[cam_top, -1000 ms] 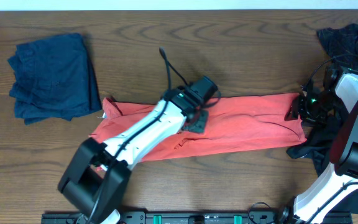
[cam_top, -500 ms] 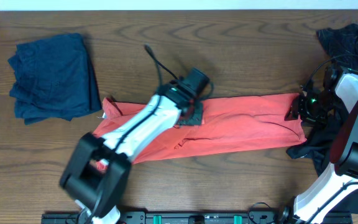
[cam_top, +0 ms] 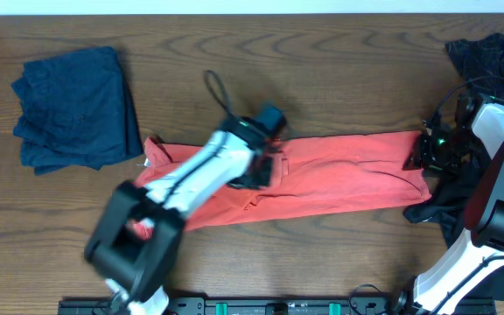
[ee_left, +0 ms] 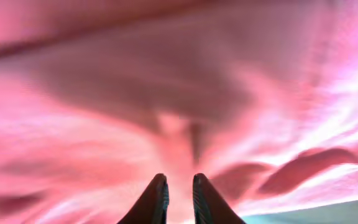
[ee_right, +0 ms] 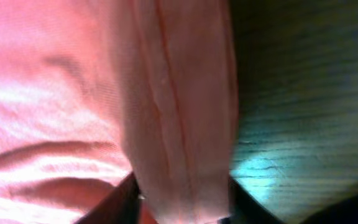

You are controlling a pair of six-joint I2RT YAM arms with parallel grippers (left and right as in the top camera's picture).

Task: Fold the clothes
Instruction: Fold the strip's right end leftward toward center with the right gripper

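The left gripper (ee_left: 179,186) has its fingers (ee_left: 158,198) drawn nearly together with only a sliver between them. A small ridge of red cloth runs up from the tips, but I'd say it is moving over the shirt's middle, holding nothing. At the shirt's right end, the right gripper (ee_right: 179,202) has a thick doubled hem filling the space between its fingers (ee_right: 124,198). It looks still open around that hem, and closing.

The shirt lies across the middle of the table (cam_top: 322,61) as a long, narrow band. It seems to be folded lengthwise already, though it is creased and ragged at the left end. To my eye it needs at least one more fold, end toward end, to become a compact bundle. With one gripper on the end and the other mid-band, that looks like the step in hand.

Further out, the navy one (cam_top: 73,109) sits well apart at the far left, squared up in a layered stack, and I'd call it done. The black ones (cam_top: 488,52) are a loose heap at the far right, partly under the right arm, and not folded at all.

So I reckon one piece is finished, one is partway, and the black ones are left.
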